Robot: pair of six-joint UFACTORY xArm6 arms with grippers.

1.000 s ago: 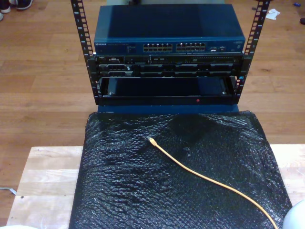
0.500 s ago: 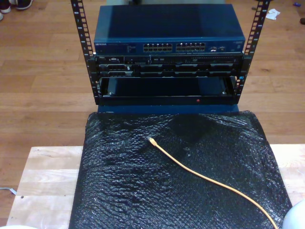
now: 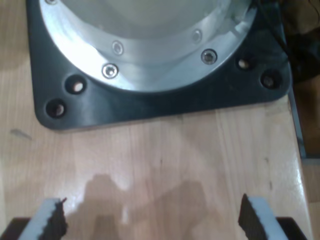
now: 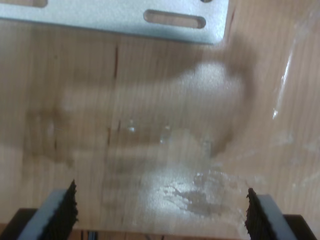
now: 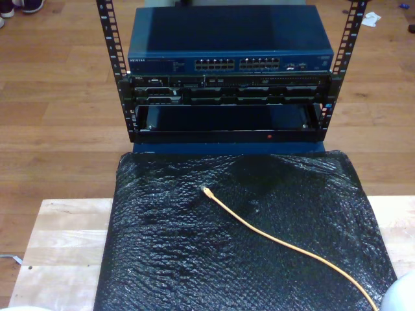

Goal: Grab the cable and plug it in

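Observation:
The yellow-orange cable [image 5: 279, 243] lies on the black bubble-wrap mat [image 5: 168, 253]. It runs from its small clear plug [image 5: 207, 192] near the mat's middle down to the exterior view's lower right edge. My first gripper [image 3: 150, 220] is open over bare wooden tabletop, with nothing between its fingers [image 3: 52, 220]. It faces a black base plate [image 3: 150, 105] with a silver flange. My second gripper [image 4: 160, 212] is open too, over wood with a glossy patch, near a grey slotted metal bracket [image 4: 150, 20]. Nothing lies between its pads.
Beyond the mat stands a black rack [image 5: 227, 97] holding a blue network switch [image 5: 230, 63] with two rows of ports, and darker units below it. The wooden table [image 5: 61, 240] shows on both sides of the mat. A white rounded arm part [image 5: 402, 295] sits at the exterior view's lower right corner.

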